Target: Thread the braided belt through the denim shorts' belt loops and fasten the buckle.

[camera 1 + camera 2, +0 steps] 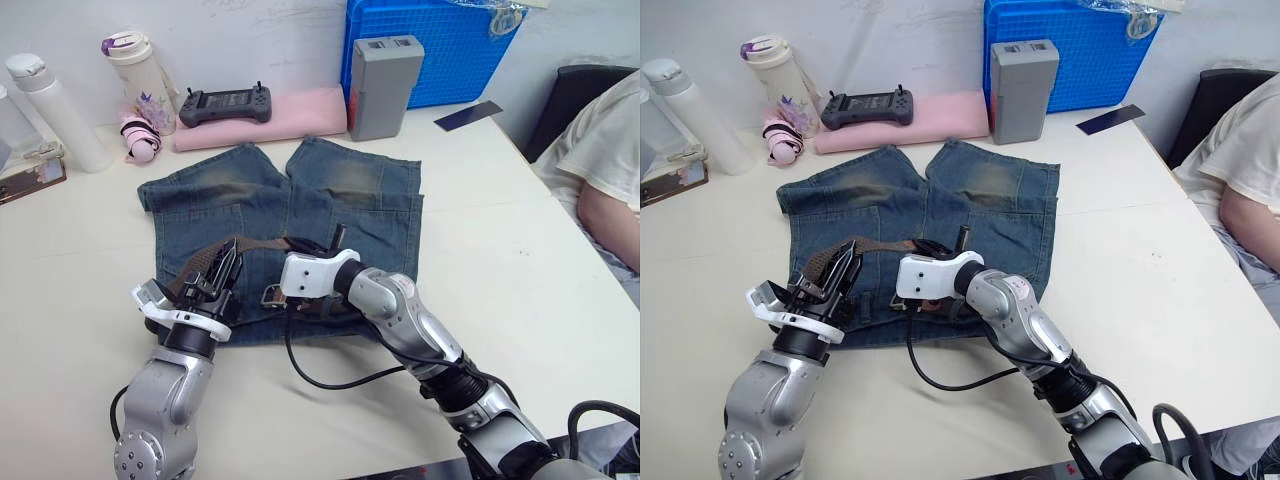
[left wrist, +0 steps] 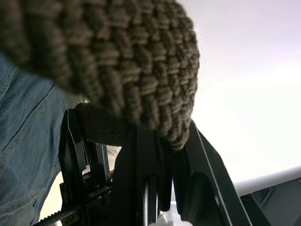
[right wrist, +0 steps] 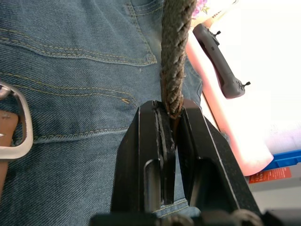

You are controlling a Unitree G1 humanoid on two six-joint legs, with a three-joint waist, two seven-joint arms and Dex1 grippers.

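The denim shorts (image 1: 290,200) lie flat on the white table (image 1: 500,260), waistband toward me. The braided belt (image 1: 262,241) arches over the waistband between my two grippers. My left gripper (image 1: 225,265) is shut on the belt's left stretch; the weave (image 2: 141,70) runs between its fingers. My right gripper (image 1: 330,245) is shut on the belt further right, the strap (image 3: 174,61) pinched edge-on. The silver buckle (image 1: 272,295) lies on the denim near the waistband, just beside the right wrist, and shows as a buckle (image 3: 19,122) in the right wrist view. My arms hide most of the belt loops.
Behind the shorts are a pink pad (image 1: 300,120) with a black controller (image 1: 225,104), a grey box (image 1: 385,85) and a blue crate (image 1: 440,50). Bottles (image 1: 60,110) and a tumbler (image 1: 140,80) stand at the back left. A person (image 1: 600,170) sits at the right edge.
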